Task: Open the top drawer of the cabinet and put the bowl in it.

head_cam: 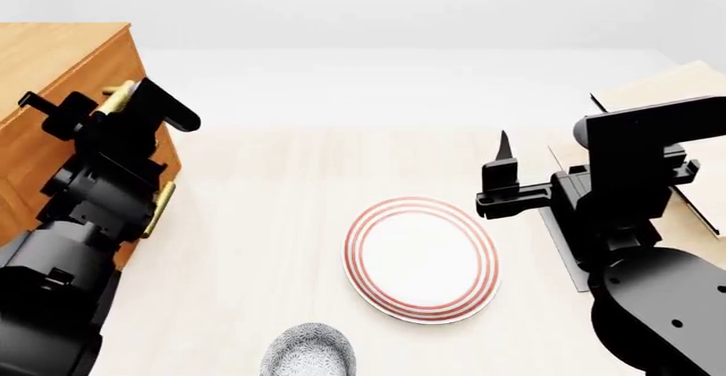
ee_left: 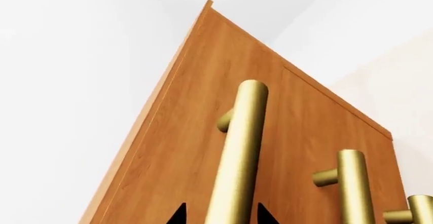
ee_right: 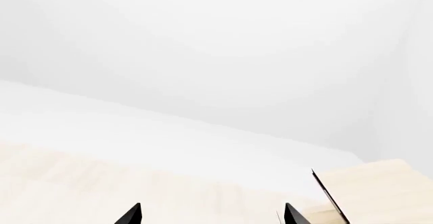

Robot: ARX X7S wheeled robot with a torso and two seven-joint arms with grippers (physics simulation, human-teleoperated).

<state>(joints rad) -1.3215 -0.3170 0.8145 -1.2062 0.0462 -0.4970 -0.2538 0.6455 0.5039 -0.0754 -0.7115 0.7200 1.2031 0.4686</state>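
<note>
The orange-brown cabinet (head_cam: 51, 61) stands at the left of the table with all its drawers shut. In the left wrist view the top drawer (ee_left: 182, 133) fills the frame, with its brass bar handle (ee_left: 242, 143) running up the middle. My left gripper (ee_left: 221, 215) is closed on that handle, one dark fingertip on each side. The bowl (head_cam: 306, 355), grey-blue speckled, sits at the table's near edge, partly cut off. My right gripper (ee_right: 211, 216) is open and empty, hovering over the table to the right of the plate.
A flat white plate with red rings (head_cam: 422, 257) lies mid-table between the arms. A pale tilted-board rack (head_cam: 664, 91) on a black base stands at the right, behind my right arm. Two lower drawer handles (ee_left: 352, 183) sit beside the top one.
</note>
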